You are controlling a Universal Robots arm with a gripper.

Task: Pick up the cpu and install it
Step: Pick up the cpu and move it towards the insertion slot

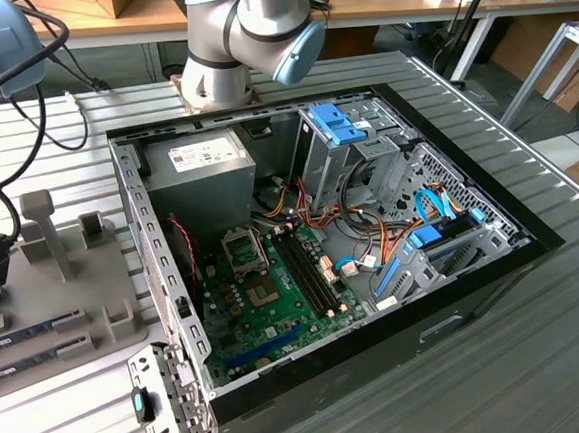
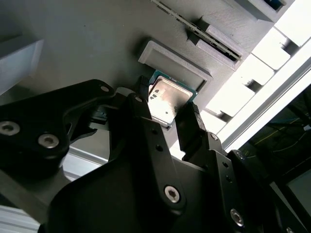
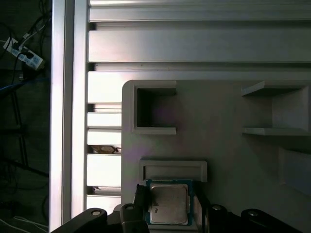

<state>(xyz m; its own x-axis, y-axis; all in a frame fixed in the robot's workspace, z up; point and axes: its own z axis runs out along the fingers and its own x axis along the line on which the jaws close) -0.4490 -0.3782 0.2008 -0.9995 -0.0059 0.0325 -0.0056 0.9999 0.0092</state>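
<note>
Silver-topped cpu seems light, stiff, fragile; pincer straddles its side edges; whether clamped, I cannot tell.

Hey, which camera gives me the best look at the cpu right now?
The first wrist view: it looks straight down on the cpu, so its metal top and green rim are plain. The second wrist view shows it slanted, with glare on the top.
</note>
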